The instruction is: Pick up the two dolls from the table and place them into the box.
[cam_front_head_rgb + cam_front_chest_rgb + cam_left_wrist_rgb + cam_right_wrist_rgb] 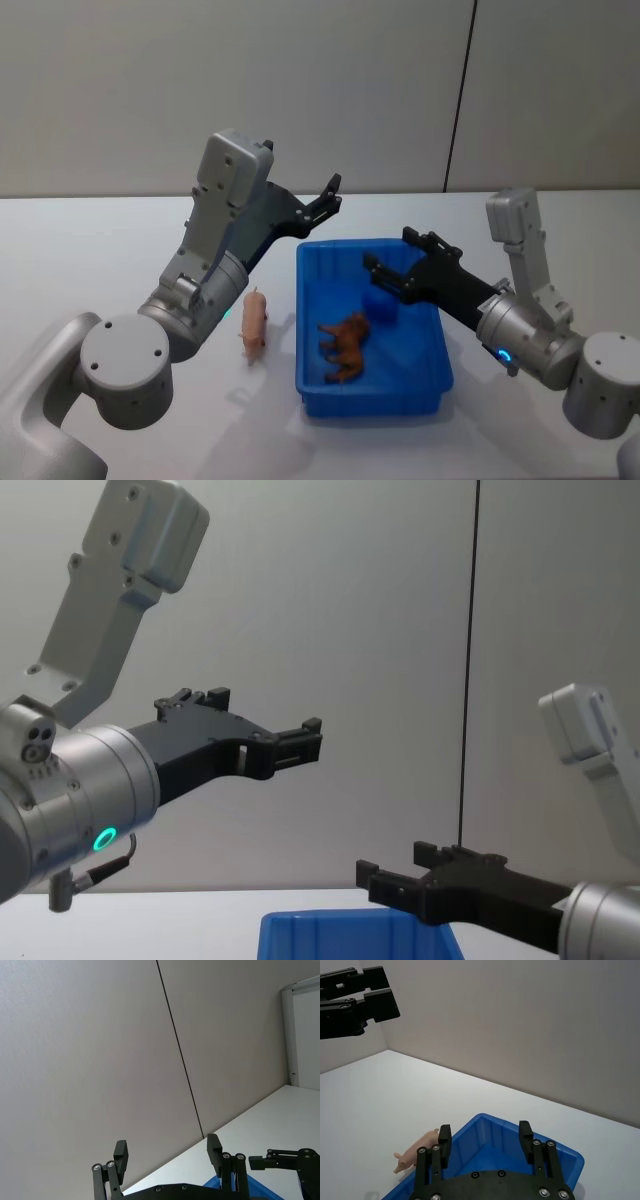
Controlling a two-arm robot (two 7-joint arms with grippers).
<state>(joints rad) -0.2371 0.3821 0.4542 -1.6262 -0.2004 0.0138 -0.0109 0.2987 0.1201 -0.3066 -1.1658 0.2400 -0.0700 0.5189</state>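
Left hand (332, 194) released and empty, raised at frame centre above the upper-left corner of the blue box (372, 405). Right hand (388, 250) released and empty, over the box interior. Brown doll (345, 345) lies inside the box. Pink doll (254, 325) lies on the white bench (100, 250), just left of the box.
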